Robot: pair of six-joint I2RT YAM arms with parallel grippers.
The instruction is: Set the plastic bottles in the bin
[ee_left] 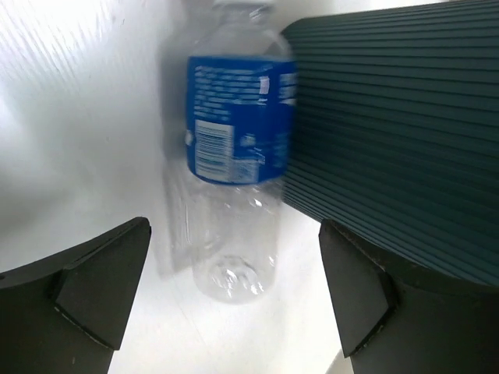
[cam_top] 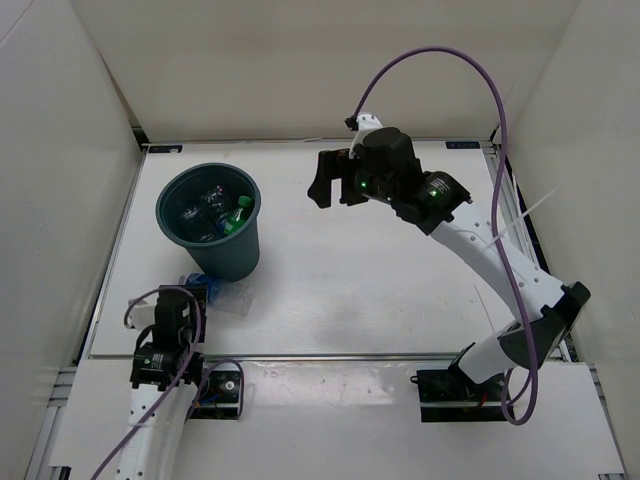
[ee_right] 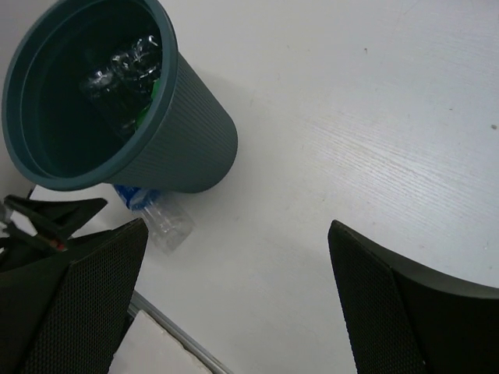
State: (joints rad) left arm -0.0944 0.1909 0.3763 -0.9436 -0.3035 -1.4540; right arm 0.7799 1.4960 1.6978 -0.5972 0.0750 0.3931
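White walls (cam_top: 50, 180) close in the left, back and right of a white table (cam_top: 380, 290) with a faint wood-like grain; a metal rail (cam_top: 350, 357) runs along its near edge. At the near left corner the left gripper (cam_top: 192, 296) (ee_left: 234, 312) sits low over the table with its fingers (ee_left: 101, 288) spread wide, holding nothing. Just ahead of them lies a bottle (cam_top: 205, 288) (ee_left: 234, 179) (ee_right: 156, 214), clear with a blue label, on its side on the table. It is tight beside the foot of the bin (cam_top: 232, 262) (ee_left: 390, 132) (ee_right: 195, 148); whether they touch cannot be told. The bin stands upright on the left half of the table. Inside it are a green bottle (cam_top: 238, 214) (ee_right: 156, 89) and clear bottles (cam_top: 205, 205) (ee_right: 121, 66); their count is unclear in the dark. Right of the bin the table is bare white. Above its far middle hangs the right gripper (cam_top: 335, 182) (ee_right: 242, 312), fingers parted and empty, well apart from the bin. A purple cable (cam_top: 440, 55) loops over the arm in front of the back wall.
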